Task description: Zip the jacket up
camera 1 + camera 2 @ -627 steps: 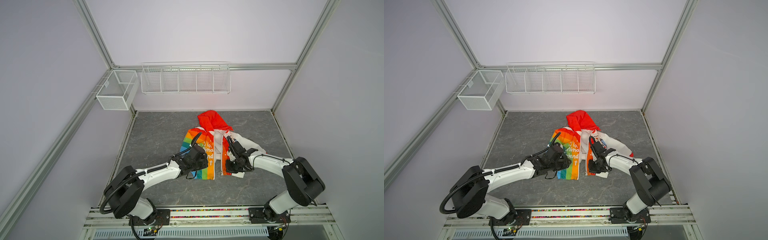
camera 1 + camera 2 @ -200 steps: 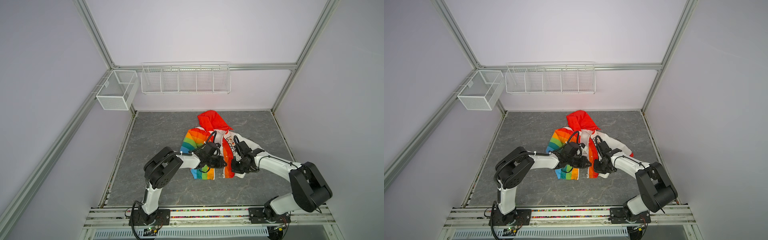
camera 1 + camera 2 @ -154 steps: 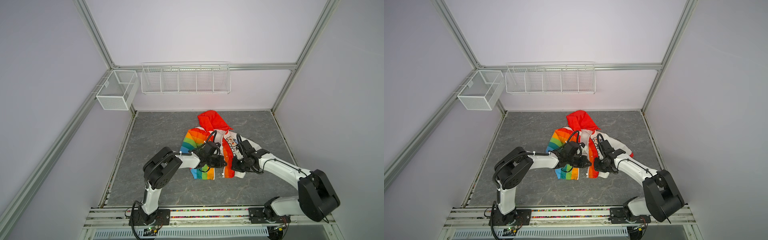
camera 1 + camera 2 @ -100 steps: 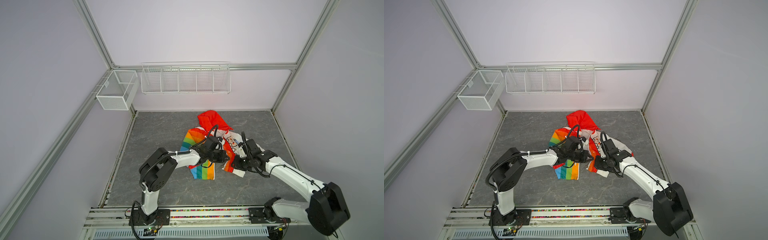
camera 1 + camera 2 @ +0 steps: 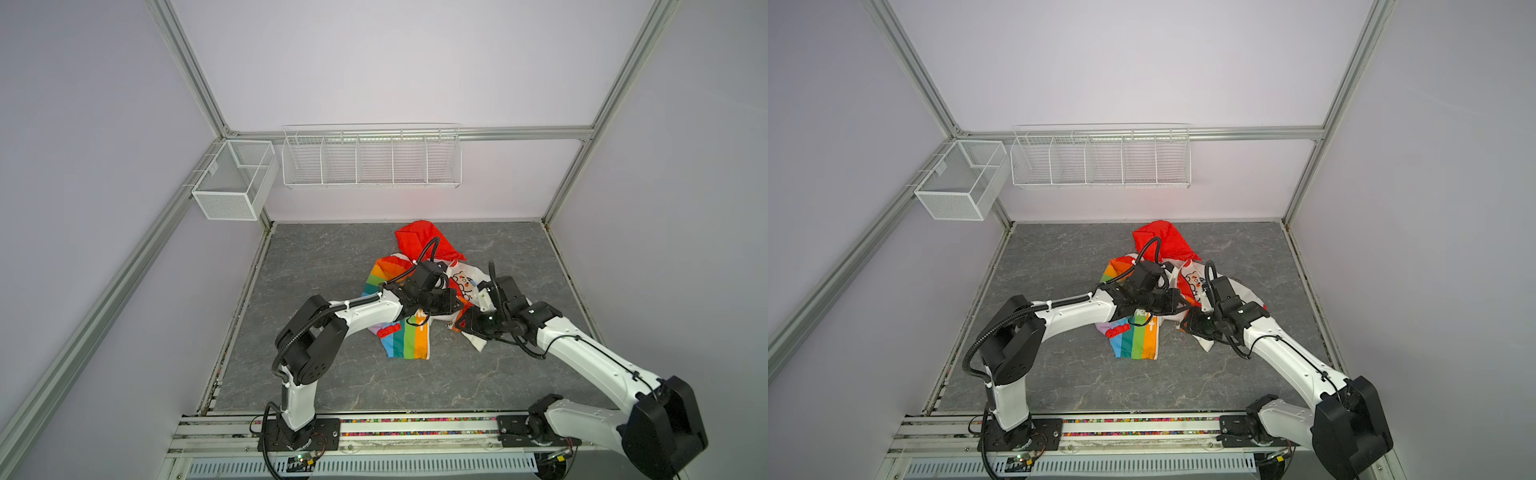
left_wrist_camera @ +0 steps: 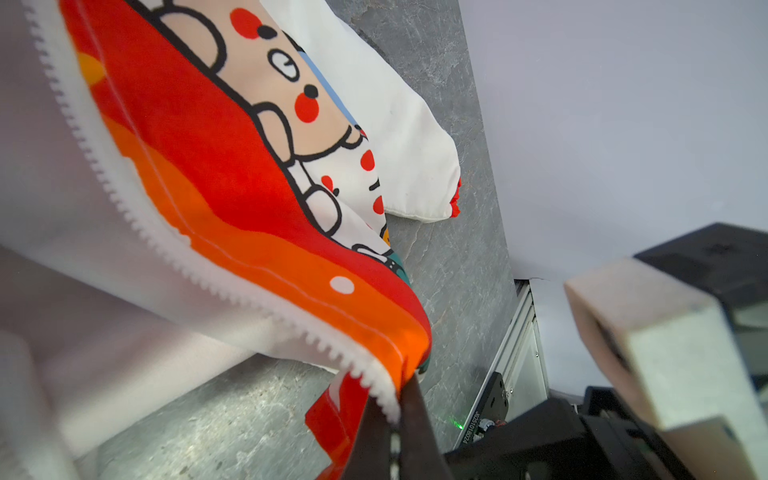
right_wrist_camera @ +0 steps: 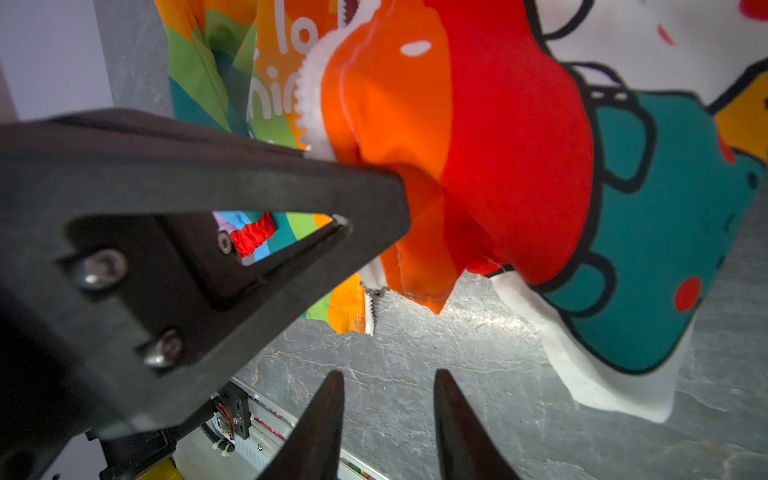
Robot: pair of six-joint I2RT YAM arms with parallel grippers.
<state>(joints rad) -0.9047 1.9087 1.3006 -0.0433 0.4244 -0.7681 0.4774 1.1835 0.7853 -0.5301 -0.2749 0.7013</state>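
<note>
Colour runs all over the jacket (image 5: pixel 405 340): one front half is striped like a rainbow with white letters. The other half is white with cartoon animals and an orange-red band along the white zipper (image 6: pixel 208 270), and the hood (image 5: pixel 419 241) is red. It lies crumpled and unzipped near the middle of the grey table (image 5: pixel 332 257), hood toward the back wall, the rainbow half mostly flat and the white half pulled up in a bunch. The left gripper (image 6: pixel 394 415) reaches across the middle and is pinched tight on the zipper edge of the white half near its lower corner, holding that edge off the table. The right gripper (image 7: pixel 388 374) hangs just beside it, jaws parted a moderate way with only bare table showing between them, apart from the cloth. Bare table shows on every side of the jacket, most of it to the left and toward the front rail (image 5: pixel 415 432). Count: one jacket, two arms, two grippers and two red cuffs in sight, one (image 5: pixel 388 330) lying on the rainbow stripes and one (image 6: pixel 455 199) on the white sleeve. On the walls hang one mesh basket (image 5: pixel 232 183) and one wire rack (image 5: pixel 370 158) of five bays.
</note>
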